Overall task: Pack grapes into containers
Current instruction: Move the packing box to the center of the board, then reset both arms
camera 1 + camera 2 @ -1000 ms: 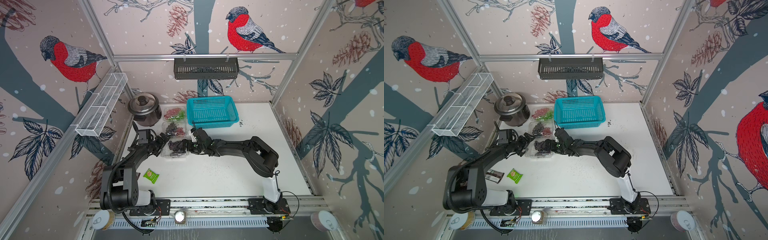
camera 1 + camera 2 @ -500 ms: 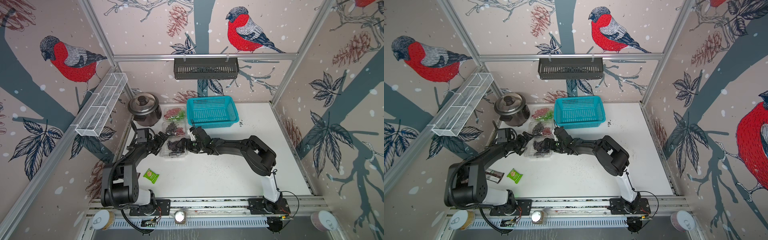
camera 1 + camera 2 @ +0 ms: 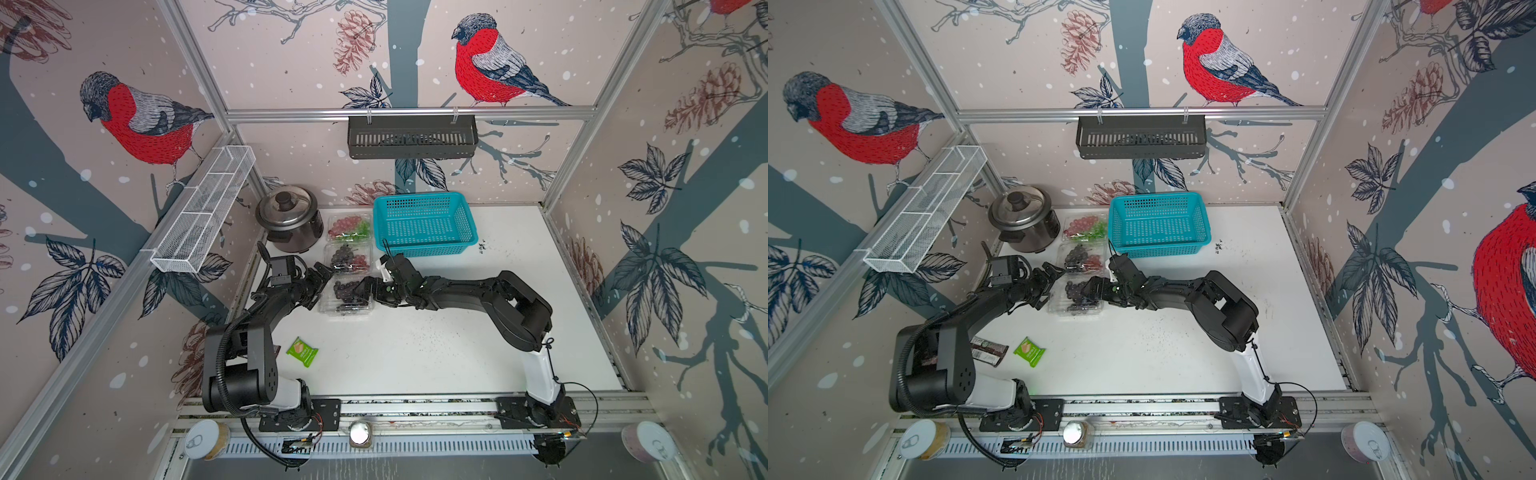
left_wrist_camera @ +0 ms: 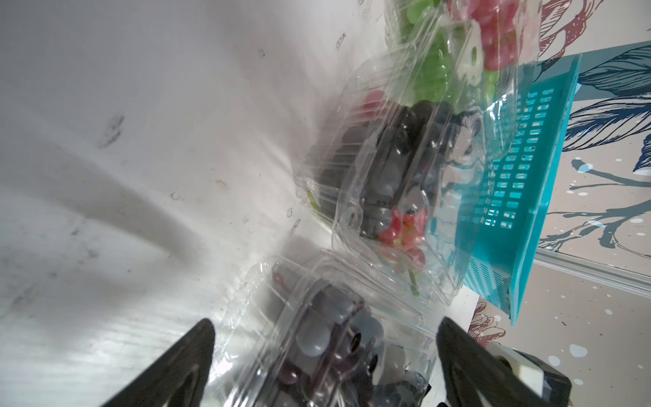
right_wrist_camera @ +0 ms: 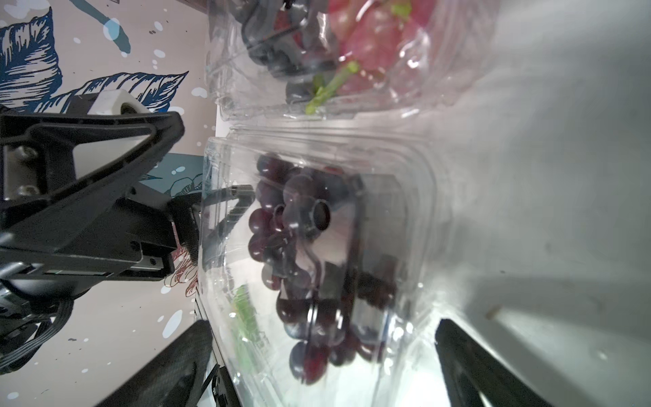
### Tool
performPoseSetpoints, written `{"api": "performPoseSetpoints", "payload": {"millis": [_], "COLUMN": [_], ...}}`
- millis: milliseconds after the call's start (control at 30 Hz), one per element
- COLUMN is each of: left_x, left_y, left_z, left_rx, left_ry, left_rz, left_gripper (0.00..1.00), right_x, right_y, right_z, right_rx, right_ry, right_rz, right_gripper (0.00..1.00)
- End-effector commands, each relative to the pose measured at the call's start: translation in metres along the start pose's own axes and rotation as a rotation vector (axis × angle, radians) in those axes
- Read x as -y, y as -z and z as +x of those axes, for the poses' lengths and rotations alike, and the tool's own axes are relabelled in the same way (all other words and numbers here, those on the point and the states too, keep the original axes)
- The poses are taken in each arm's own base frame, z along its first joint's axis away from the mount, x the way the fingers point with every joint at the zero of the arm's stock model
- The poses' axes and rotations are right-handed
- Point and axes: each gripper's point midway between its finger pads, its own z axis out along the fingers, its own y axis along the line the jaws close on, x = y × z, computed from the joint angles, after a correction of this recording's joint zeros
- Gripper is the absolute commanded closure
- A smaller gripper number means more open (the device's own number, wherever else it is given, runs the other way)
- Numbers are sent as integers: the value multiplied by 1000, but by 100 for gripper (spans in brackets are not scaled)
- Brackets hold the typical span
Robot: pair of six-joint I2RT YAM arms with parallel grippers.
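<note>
Three clear containers stand in a row at the table's back left. The far container holds red and green grapes. Dark and red grapes fill the middle container. In the near container lie dark purple grapes under its clear lid. My left gripper is open at its left end, and my right gripper is open at its right end. In both wrist views the near container sits between the spread fingers. Whether the fingers touch it is unclear.
A teal basket stands right of the far containers, close behind my right wrist. A steel rice cooker is to their left. A green packet and a dark wrapper lie near the left arm's base.
Both grippers have barely moved and were already at the near container's two ends. Both stayed open.
</note>
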Motion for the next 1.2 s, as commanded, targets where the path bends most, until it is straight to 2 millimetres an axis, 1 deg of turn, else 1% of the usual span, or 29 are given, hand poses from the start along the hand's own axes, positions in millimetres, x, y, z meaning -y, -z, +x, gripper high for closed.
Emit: {"api": "performPoseSetpoints", "payload": {"millis": [0,200,300,400,500,600,700,767,800,833,933,1000,1067,1167], "left_x": [0,-5,-5,-4,-4,-4,-15,-24,-27,-31,-33,-36,-42,-51], "left_y": [5,13,23,42,68,92,112,125,131,138,150,153,153,150], "left_z": [-8,-17,-29,-47,-71,-89,-104,-111,-114,-116,-118,-118,-118,-117], "left_rx": [29,61,125,240,418,576,703,775,806,845,942,995,1026,1047], "left_ry": [-12,-25,-63,-102,-116,-115,-112,-128,-132,-132,-164,-171,-184,-203], "left_rz": [-4,-38,-87,-143,-205,-239,-327,-397,-424,-448,-443,-421,-424,-452], "left_gripper": [3,3,3,3,3,3,3,3,3,3,3,3,3,3], "right_x": [-7,-5,-3,2,17,41,72,98,108,124,170,198,225,248], "right_y": [7,22,36,53,77,110,150,184,197,215,273,304,333,369], "right_z": [-7,-14,-21,-27,-38,-55,-75,-91,-96,-102,-118,-121,-118,-114], "right_rx": [25,53,79,99,128,185,248,315,343,382,506,565,614,724], "right_ry": [19,37,66,103,126,125,97,57,41,20,-46,-89,-144,-232], "right_rz": [-20,-9,15,43,101,181,261,328,356,407,573,656,736,824], "right_gripper": [0,0,0,0,0,0,0,0,0,0,0,0,0,0]}}
